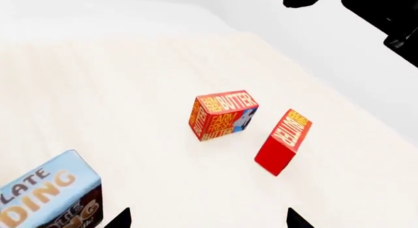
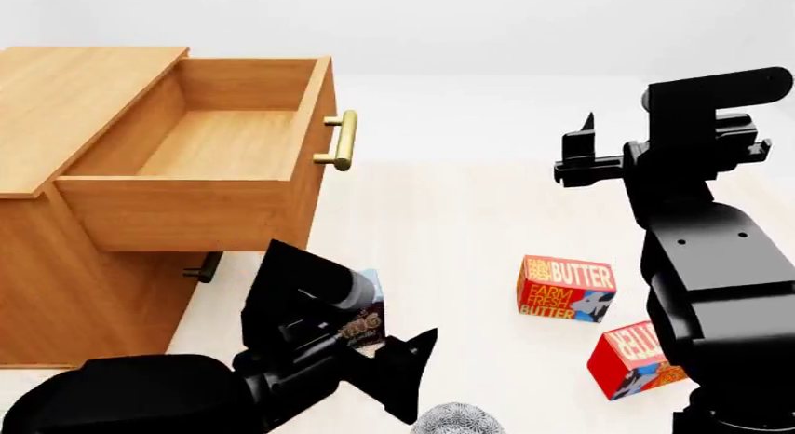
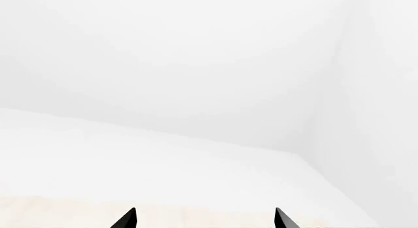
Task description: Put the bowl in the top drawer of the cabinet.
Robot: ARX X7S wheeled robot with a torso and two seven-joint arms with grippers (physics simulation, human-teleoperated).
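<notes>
1. Head view: we see the cabinet (image 2: 56, 173) at the left with its top drawer (image 2: 205, 159) pulled out; the wooden box shows only bare boards inside, and the brass handle (image 2: 342, 141) sits on its front. A second, darker handle (image 2: 203, 266) peeks out below the drawer.
2. Still in the head view, the bowl (image 2: 457, 421) shows only as a speckled rim at the bottom edge, resting on the tabletop (image 2: 472, 220) just beside the left gripper (image 2: 404, 378), well apart from the drawer. That gripper's jaws look parted, with nothing between them.
3. The right gripper (image 2: 582, 155) is raised above the tabletop; its jaws hold nothing. A butter box (image 2: 567, 288) and a red box (image 2: 631, 359) lie near the right arm, and a blue box (image 2: 367, 313) sits partly hidden behind the left arm.
4. Left wrist view: we see the butter box (image 1: 222, 115) and the tilted red box (image 1: 282, 141) close together but apart, and the blue box (image 1: 49, 193) at the edge. The two jaw tips stand wide apart, empty.
5. Right wrist view: two tips stand wide apart against white walls, empty.
</notes>
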